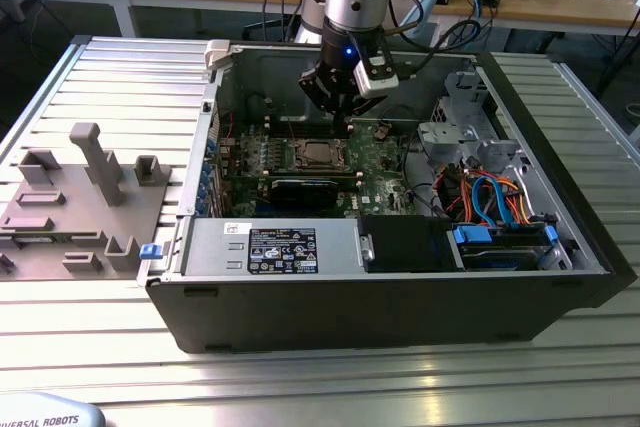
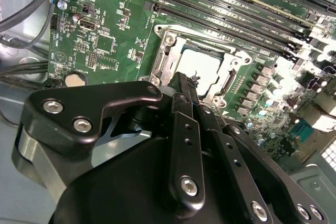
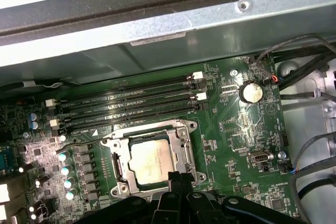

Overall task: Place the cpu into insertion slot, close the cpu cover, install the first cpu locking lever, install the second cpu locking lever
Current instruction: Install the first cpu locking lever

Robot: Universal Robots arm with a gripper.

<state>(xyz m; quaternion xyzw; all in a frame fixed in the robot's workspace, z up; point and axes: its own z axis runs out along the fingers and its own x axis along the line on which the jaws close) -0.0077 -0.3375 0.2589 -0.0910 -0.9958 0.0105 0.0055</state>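
While the arm reaches down into an open computer case (image 1: 400, 277) lying on its side on a ribbed metal counter (image 1: 120, 77), we see its tool (image 1: 342, 119) hanging low over the green circuit board (image 1: 385, 162), at the edge of the processor socket. Directly beneath and just ahead of the fingertips sits the insertion slot (image 3: 149, 158), its silvery rim bolted to the board, and the cpu (image 3: 152, 157) already lies flat inside it, its grey metal top catching the light. Framing the chip, the cpu cover (image 3: 185, 142) appears folded down flat, its window leaving the chip's top bare in both wrist views. In the second wrist view the tool's black fingers (image 2: 185, 108) stand pressed together with no gap between them and nothing pinched, their tips at the near rim of the slot (image 2: 207, 69); whether they touch the metal we cannot tell. Beyond the socket from the tool run four long black memory slots (image 3: 131, 103), and off to one side of it a round silver coin battery (image 3: 251, 92) sits on the board. Well apart from the tool, outside the case at the exterior view's left, a grey fixture (image 1: 80, 197) with upright blocks rests on the counter.
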